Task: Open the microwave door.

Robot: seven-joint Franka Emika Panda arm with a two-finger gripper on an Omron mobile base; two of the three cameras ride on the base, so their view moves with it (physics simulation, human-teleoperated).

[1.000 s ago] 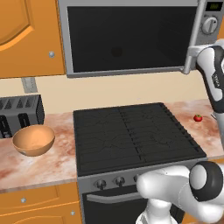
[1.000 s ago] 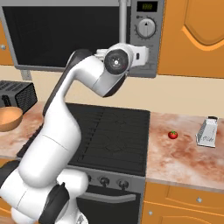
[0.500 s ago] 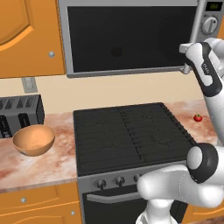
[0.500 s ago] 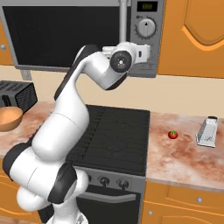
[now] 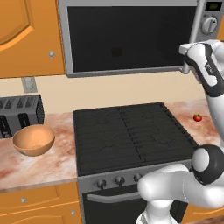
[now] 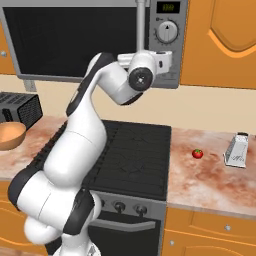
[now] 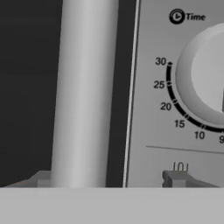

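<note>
Microwave door (image 5: 131,37): shut, up on the wall above the stove (image 5: 131,135).
Handle (image 7: 85,92): long grey bar on the door's right edge.
Gripper (image 7: 107,180): open wide, fingertips on each side of the handle, not squeezing it.

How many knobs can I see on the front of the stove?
6: a row on the stove front panel, three on the left, three on the right. The arm may hide more.

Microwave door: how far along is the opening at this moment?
Done: the gripper has reached the handle, a finger on each side of the bar. In hand: the grasp; the jaws look open, not yet clamped. Left: the pull, since the microwave door sits flush and closed.
</note>
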